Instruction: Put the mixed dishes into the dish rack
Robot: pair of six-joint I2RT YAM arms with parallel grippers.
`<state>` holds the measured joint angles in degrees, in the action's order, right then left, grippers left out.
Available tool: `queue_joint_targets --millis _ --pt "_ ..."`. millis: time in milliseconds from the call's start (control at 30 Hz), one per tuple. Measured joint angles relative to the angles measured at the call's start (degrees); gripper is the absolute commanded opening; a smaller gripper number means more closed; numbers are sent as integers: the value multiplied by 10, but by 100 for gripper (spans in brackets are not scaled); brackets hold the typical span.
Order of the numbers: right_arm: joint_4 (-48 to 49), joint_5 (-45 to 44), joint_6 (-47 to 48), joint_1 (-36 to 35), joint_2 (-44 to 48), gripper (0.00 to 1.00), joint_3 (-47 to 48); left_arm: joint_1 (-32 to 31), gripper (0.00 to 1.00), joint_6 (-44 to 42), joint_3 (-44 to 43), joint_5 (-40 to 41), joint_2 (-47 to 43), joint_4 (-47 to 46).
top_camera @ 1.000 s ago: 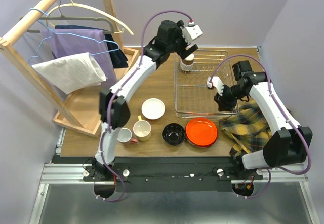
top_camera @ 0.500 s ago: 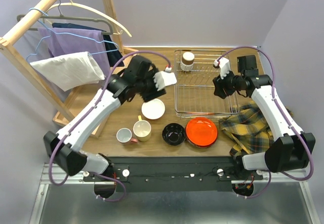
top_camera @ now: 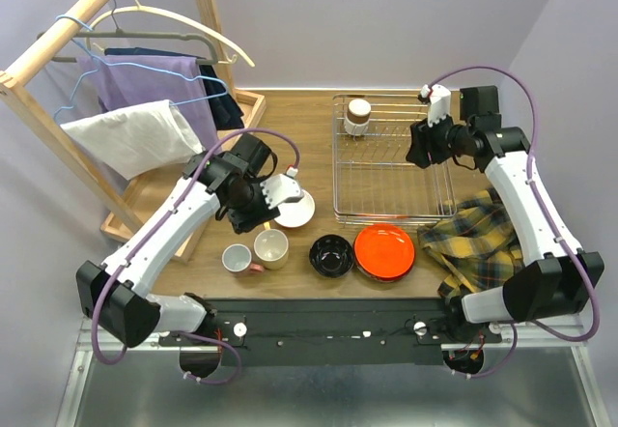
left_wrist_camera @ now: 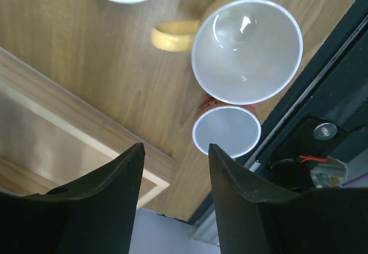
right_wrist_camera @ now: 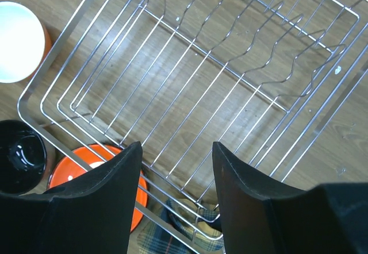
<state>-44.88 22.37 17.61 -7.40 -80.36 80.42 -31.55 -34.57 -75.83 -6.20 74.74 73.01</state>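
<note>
- Swung within the last second from the rack's far-left corner down to the near-left part of the table [top_camera: 309, 137]: left gripper [left_wrist_camera: 175, 146], fingers apart, nothing between them, poised over two mugs.
- Shifted in the same second from the rack's near-right edge to the middle of its right half: right gripper [right_wrist_camera: 176, 145], fingers apart as well, empty, above bare wires.
- Along the table's left side, wooden clothes stand [top_camera: 58, 70], hung with hangers and garments.
- On the table's right half, rack [top_camera: 394, 166]: silver wire, raised sides, holding a single cup.
- By the rack's near-right corner, plaid cloth [top_camera: 473, 239], crumpled.
- Just in front of the rack, orange dish [top_camera: 384, 251].
- Just beside the dish's left rim, black bowl [top_camera: 330, 255].
- Left of the rack, white bowl [top_camera: 293, 210], partly hidden under the left wrist.
- Near the front edge, yellow mug [left_wrist_camera: 247, 50], upright, handle toward the white bowl.
- Just beside it on the left, pink mug [left_wrist_camera: 226, 130], upright, smaller.
- In the rack's far-left corner, cup [top_camera: 358, 116], white with a brown band.
</note>
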Motion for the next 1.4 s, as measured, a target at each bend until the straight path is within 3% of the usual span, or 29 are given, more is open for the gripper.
queue_joint_targets --millis 167,533,967,1133,1167,1267,1400 --pt "-10 0 -17 0 -8 61 11 3 60 39 44 8 3 -5" --pt "-12 0 -61 0 -5 80 -9 28 59 116 59 -38 29 -63" --pt "-7 -1 -118 0 -11 81 -2 28 50 154 77 -94 76 -87" --pt "1 -1 -122 0 -26 81 9 28 35 159 91 -95 85 -90" --pt "3 -1 -122 0 -29 81 10 28 26 159 92 -95 88 -91" --pt "4 0 -123 0 -38 80 10 29 11 158 92 -93 97 -94" --pt "6 4 -126 0 -46 80 10 30 0 154 92 -92 99 -97"
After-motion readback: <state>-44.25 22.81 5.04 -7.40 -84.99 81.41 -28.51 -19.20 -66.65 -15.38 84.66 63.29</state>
